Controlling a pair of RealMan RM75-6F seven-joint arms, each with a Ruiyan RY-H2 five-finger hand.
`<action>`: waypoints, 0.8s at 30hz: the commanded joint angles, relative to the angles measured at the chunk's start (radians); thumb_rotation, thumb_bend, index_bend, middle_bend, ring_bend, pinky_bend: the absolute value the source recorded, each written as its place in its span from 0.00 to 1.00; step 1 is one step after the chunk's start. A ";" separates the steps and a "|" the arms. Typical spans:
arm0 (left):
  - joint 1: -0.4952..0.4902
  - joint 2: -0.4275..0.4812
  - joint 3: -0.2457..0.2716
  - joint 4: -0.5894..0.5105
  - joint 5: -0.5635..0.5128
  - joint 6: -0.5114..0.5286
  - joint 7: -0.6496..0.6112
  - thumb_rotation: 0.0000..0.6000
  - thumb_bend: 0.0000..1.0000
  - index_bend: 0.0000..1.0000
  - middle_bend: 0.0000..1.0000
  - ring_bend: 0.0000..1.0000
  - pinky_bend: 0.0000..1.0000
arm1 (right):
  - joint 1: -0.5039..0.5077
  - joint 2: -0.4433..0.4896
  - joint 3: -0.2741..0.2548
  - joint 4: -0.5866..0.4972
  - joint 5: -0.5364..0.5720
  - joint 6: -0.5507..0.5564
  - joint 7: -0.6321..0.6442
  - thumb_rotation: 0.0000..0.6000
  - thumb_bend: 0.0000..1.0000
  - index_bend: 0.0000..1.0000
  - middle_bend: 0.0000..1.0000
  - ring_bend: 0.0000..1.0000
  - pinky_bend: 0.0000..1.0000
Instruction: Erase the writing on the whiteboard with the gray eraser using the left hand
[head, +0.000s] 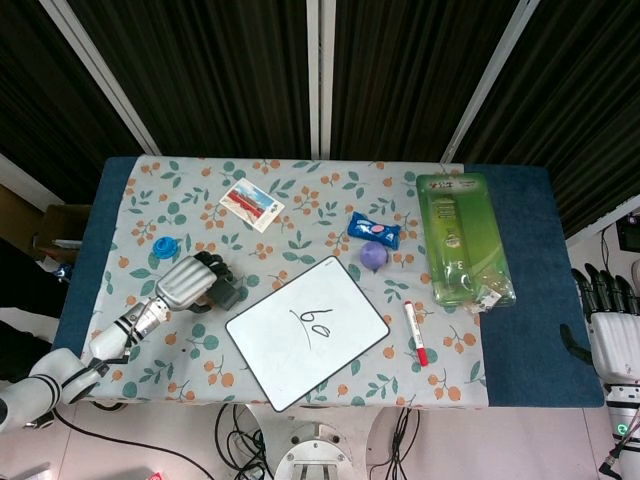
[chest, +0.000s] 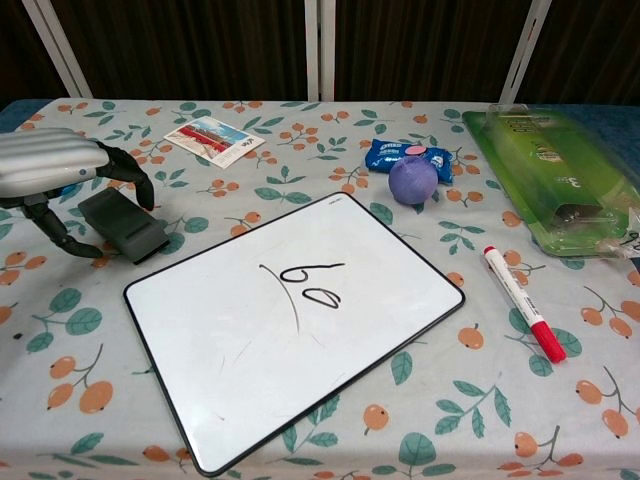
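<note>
While the silver-backed, black-fingered left hand (chest: 50, 180) is arched over the far end of one flat gray rectangular eraser (chest: 124, 224), fingers spread and nothing gripped, one white black-rimmed whiteboard (chest: 290, 325) (writing intact) lies just right. The right hand (head: 608, 325) is seen open, off-table right.

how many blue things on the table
2: a small blue round cap near the table's left edge, and a blue snack packet behind the purple ball. None seems hidden.
</note>
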 joint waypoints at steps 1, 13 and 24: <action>-0.002 -0.012 0.005 0.015 0.001 0.008 -0.009 1.00 0.15 0.38 0.36 0.25 0.31 | 0.000 -0.001 0.000 0.001 0.001 -0.001 0.000 1.00 0.26 0.00 0.00 0.00 0.00; -0.007 -0.034 0.020 0.049 -0.008 0.014 -0.019 1.00 0.23 0.41 0.39 0.29 0.33 | 0.001 -0.002 0.002 0.001 0.005 -0.003 -0.001 1.00 0.26 0.00 0.00 0.00 0.00; -0.003 -0.054 0.018 0.070 -0.023 0.035 -0.042 1.00 0.34 0.52 0.44 0.38 0.40 | 0.002 -0.002 0.000 0.005 0.006 -0.007 -0.001 1.00 0.26 0.00 0.00 0.00 0.00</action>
